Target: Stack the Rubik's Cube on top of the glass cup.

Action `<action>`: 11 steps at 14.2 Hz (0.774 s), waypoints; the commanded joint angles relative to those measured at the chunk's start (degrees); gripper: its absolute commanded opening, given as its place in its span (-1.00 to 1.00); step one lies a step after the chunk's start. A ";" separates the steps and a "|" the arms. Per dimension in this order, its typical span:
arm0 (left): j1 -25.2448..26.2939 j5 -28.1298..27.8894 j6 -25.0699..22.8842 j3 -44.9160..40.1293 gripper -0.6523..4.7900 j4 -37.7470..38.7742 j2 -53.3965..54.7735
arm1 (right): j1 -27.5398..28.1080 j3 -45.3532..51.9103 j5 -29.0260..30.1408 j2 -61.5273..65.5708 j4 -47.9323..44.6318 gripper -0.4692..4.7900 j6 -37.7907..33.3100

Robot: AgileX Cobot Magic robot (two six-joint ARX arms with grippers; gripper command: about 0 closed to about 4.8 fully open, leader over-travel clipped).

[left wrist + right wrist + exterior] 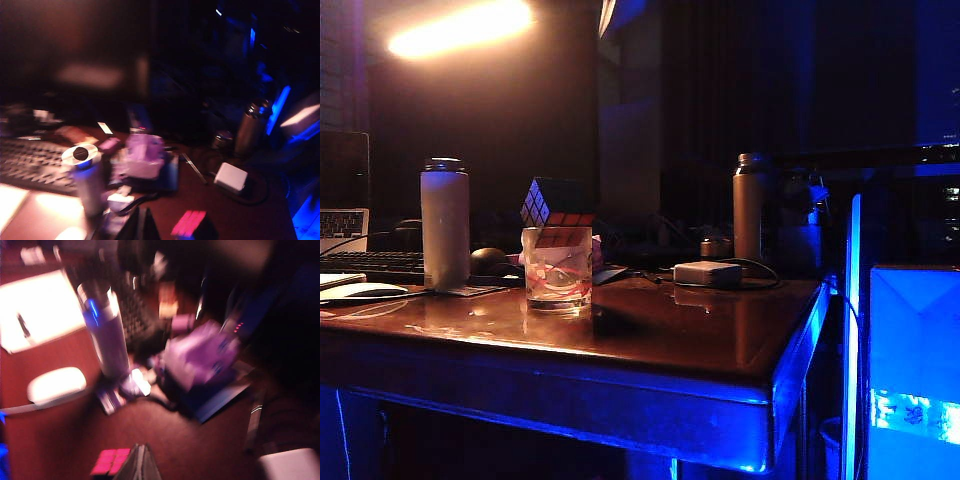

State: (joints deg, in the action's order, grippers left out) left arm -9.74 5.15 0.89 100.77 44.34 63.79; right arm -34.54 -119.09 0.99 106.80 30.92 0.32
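Both wrist views are smeared with blur. In the left wrist view the Rubik's Cube (pixel 192 226) is cut off by the frame edge, only pink stickers showing, and the left gripper (pixel 140 225) is a dark wedge, its fingers pressed together as far as the blur allows. In the right wrist view the right gripper (pixel 140 466) is likewise cropped, fingers together, with the cube a sliver of pink. From the exterior view only the tip of the right gripper appears, at the top edge, and the bench's (pixel 720 340) far clutter is lost in darkness.

The Rubik's Cube (pixel 556 203) sits tilted, corner-down, on the rim of the clear, pink-swirled glass cup (pixel 558 272), which stands upright on the table (pixel 700 340).
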 commanded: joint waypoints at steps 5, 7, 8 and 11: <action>0.02 -2.64 0.11 -6.03 -0.77 24.11 -32.13 | -0.13 -0.13 -9.64 -30.29 13.70 -0.84 6.78; 0.07 -0.87 2.78 -16.92 -0.77 23.52 -40.68 | -0.13 4.50 -11.63 -36.65 17.38 -0.84 6.99; 0.07 -0.31 2.82 -24.04 -0.77 20.81 -44.74 | -0.13 8.85 -11.91 -39.71 16.96 -0.84 7.17; 0.07 5.01 5.42 -50.49 -0.77 4.61 -57.13 | -0.13 36.33 -12.35 -54.84 4.24 -0.84 7.10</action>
State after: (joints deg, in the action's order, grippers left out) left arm -9.72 9.34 5.48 53.76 56.84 8.16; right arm -34.65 -86.59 -11.38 54.43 40.53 7.25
